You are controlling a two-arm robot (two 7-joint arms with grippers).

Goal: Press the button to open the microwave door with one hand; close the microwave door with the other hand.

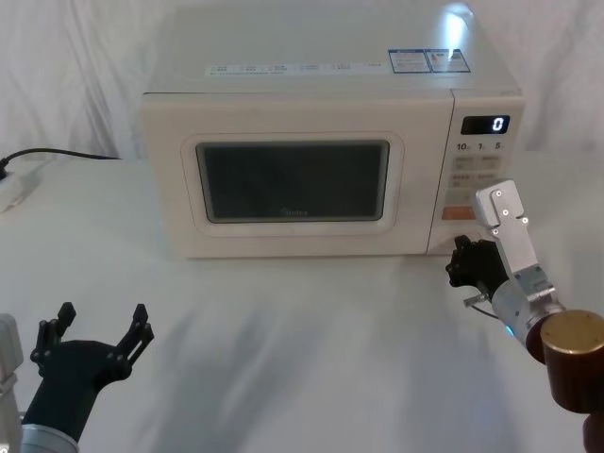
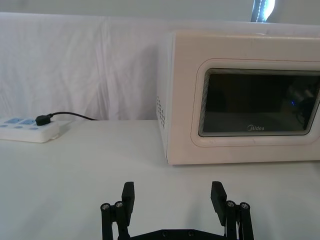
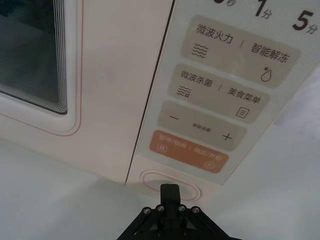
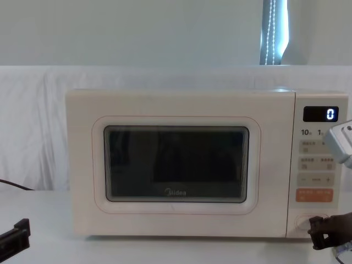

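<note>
Sitting on the white table (image 1: 311, 340), the microwave has its door (image 1: 294, 179) shut flat against the front. On the table, the microwave takes up the far middle, about 12 o'clock from the robot. Its control panel (image 1: 477, 175) is on the right end, and the screen (image 1: 485, 125) at the top shows a 0.

The right gripper (image 3: 170, 190) is at about 2 o'clock, low down in front of the panel. Its two fingers are pressed together into one tip. That tip is right at the button (image 3: 172, 181), the wide cream one at the very bottom of the panel, just under the orange key (image 3: 187, 151). I cannot tell if the tip is touching it or is just in front of it. Nothing stands between them.

The left gripper (image 1: 102, 330) waits at about 8 o'clock, near the robot and well apart from the microwave. Its fingers (image 2: 128, 196) are spread wide and hold nothing. The table between it and the door is bare.

A white power strip (image 2: 27, 129) lies at about 10 o'clock, with a black cord (image 1: 66, 153) plugged in. White cloth (image 2: 80, 65) hangs behind everything.
</note>
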